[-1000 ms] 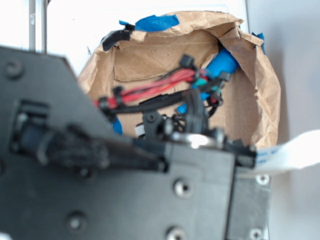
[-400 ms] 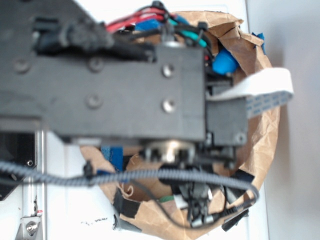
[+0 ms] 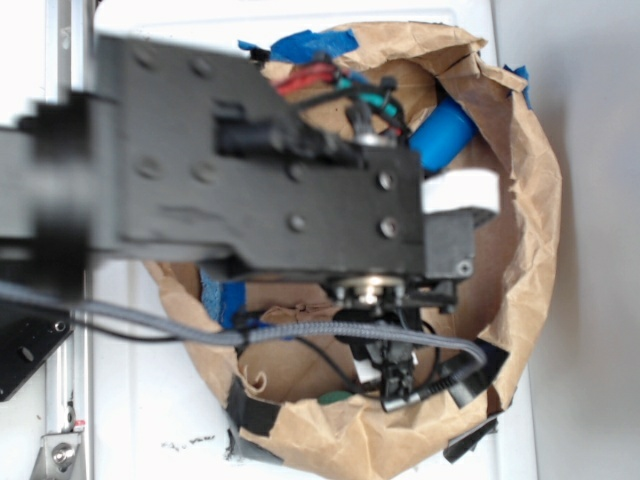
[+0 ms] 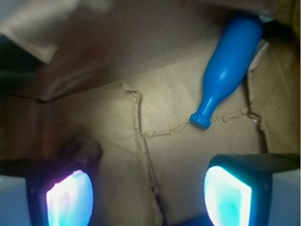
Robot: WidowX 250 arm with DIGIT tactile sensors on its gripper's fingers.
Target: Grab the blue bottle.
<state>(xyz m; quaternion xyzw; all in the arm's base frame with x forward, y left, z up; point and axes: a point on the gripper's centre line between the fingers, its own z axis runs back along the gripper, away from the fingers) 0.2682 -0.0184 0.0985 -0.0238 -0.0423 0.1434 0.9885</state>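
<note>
The blue bottle [image 4: 230, 66] lies on its side on the brown paper floor at the upper right of the wrist view, base against the bag wall and capped neck [image 4: 201, 120] pointing down-left. My gripper [image 4: 148, 197] is open, its two glowing pads [image 4: 70, 197] wide apart with only paper between them, and the bottle lies well ahead of the right pad, untouched. In the exterior view the black arm [image 3: 270, 190] covers most of the bag, and only the bottle's wide end [image 3: 445, 135] shows past it at the back right.
A crumpled brown paper bag [image 3: 535, 210] rings the workspace with raised walls. Blue tape [image 3: 315, 45] sits on its far rim, black tape [image 3: 250, 410] on its near rim. A flat blue sponge [image 3: 222, 298] peeks out under the arm. A grey cable [image 3: 300, 335] crosses the bag.
The arm has swung across the bag, from low in the frame to over its back, and now sits slightly lower and further right. The bottle has stayed against the back right wall.
</note>
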